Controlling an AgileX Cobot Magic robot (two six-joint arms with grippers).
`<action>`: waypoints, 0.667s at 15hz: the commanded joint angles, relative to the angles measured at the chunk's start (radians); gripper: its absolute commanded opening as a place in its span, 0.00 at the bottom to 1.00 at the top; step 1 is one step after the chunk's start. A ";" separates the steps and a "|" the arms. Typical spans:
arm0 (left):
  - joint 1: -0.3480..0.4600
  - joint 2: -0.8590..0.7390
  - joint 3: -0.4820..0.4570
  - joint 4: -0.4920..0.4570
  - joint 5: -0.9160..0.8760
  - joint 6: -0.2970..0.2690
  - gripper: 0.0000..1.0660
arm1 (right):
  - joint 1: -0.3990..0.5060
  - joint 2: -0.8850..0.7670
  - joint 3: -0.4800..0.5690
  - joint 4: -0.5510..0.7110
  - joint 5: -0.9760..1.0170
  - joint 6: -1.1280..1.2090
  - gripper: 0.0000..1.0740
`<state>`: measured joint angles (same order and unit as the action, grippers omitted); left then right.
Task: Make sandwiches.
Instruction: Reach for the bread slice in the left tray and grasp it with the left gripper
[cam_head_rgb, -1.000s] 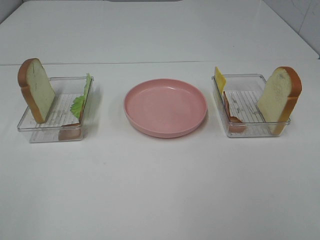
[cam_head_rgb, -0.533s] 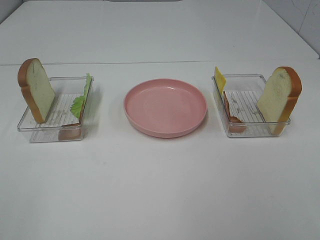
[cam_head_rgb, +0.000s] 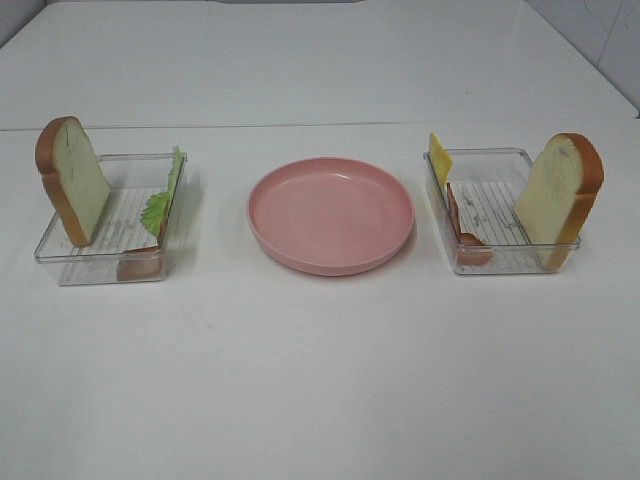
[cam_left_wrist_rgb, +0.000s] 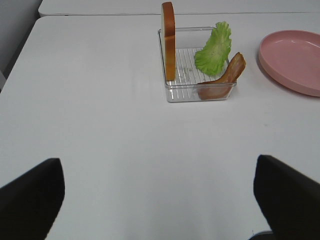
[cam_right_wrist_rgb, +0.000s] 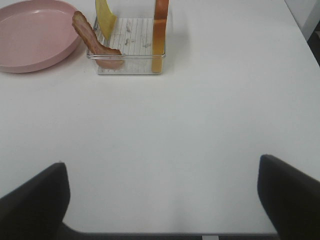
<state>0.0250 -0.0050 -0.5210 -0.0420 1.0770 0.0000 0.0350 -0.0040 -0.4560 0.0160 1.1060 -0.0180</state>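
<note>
No stacked sandwich shows; its parts stand in two clear trays. The left tray (cam_head_rgb: 100, 262) holds an upright bread slice (cam_head_rgb: 73, 180), a lettuce leaf (cam_head_rgb: 165, 200) and a bacon strip (cam_left_wrist_rgb: 222, 82). The right tray (cam_head_rgb: 505, 262) holds a cheese slice (cam_head_rgb: 439, 157), a bacon strip (cam_head_rgb: 462, 225) and an upright bread slice (cam_head_rgb: 558, 198). The pink plate (cam_head_rgb: 331, 214) between them is bare. My left gripper (cam_left_wrist_rgb: 157, 195) and right gripper (cam_right_wrist_rgb: 162, 200) are open and empty, well short of the trays. Neither arm shows in the exterior view.
Everything stands on a white table (cam_head_rgb: 320, 380). A seam in the tabletop (cam_head_rgb: 320, 125) runs behind the trays. The table's right edge (cam_right_wrist_rgb: 300, 30) shows in the right wrist view, its left edge (cam_left_wrist_rgb: 22, 45) in the left wrist view.
</note>
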 joint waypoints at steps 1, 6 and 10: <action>0.004 -0.003 0.002 -0.007 -0.003 -0.006 0.89 | -0.004 -0.030 0.004 -0.006 -0.005 -0.004 0.92; 0.004 0.188 -0.057 -0.007 -0.167 -0.011 0.89 | -0.004 -0.030 0.004 -0.006 -0.005 -0.004 0.92; 0.004 0.434 -0.088 -0.023 -0.316 -0.011 0.89 | -0.004 -0.030 0.004 -0.006 -0.005 -0.004 0.92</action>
<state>0.0250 0.5020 -0.6210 -0.0600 0.7560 -0.0070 0.0350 -0.0040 -0.4560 0.0160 1.1060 -0.0180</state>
